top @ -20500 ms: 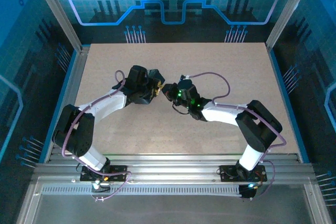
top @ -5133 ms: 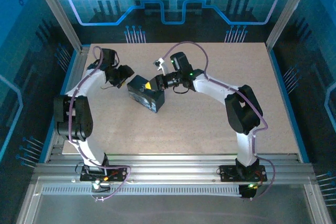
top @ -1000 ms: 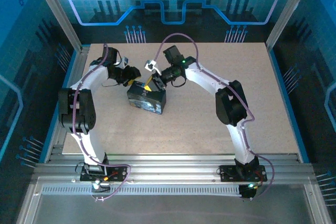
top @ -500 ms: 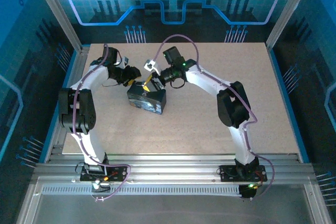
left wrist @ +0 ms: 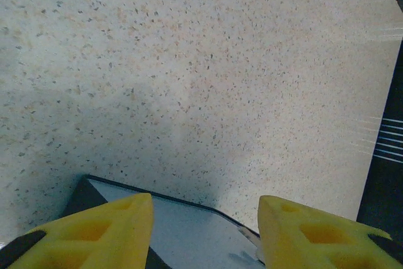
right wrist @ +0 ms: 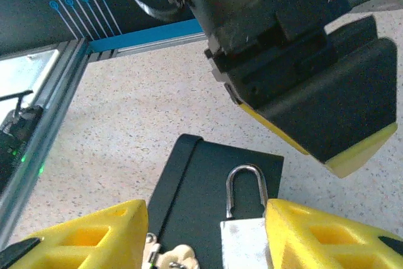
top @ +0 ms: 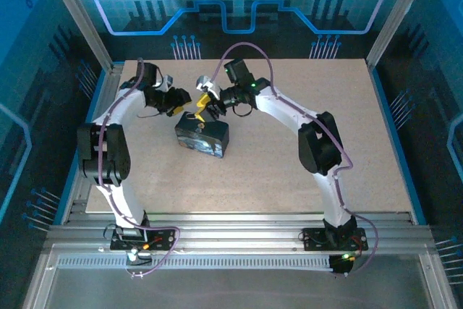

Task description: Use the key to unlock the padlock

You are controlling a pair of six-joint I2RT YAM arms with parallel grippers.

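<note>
The silvery padlock lies flat on the dark box, its shackle pointing away from my right wrist camera. My right gripper stands open over it, and the padlock's body sits against the right-hand finger. A small cream tag with metal bits, maybe the key, lies by the left-hand finger. From above, the right gripper hovers at the far edge of the box. My left gripper is beside it, open, with a box corner under its fingers and nothing between them.
The speckled table has free room to the right and front of the box. An aluminium rail runs along the left edge close to the left arm. The two grippers stand very near each other, and the left gripper's dark body looms close in the right wrist view.
My right gripper has opened its fingers and lifted a little from the box top. The left gripper has stayed next to the box.
</note>
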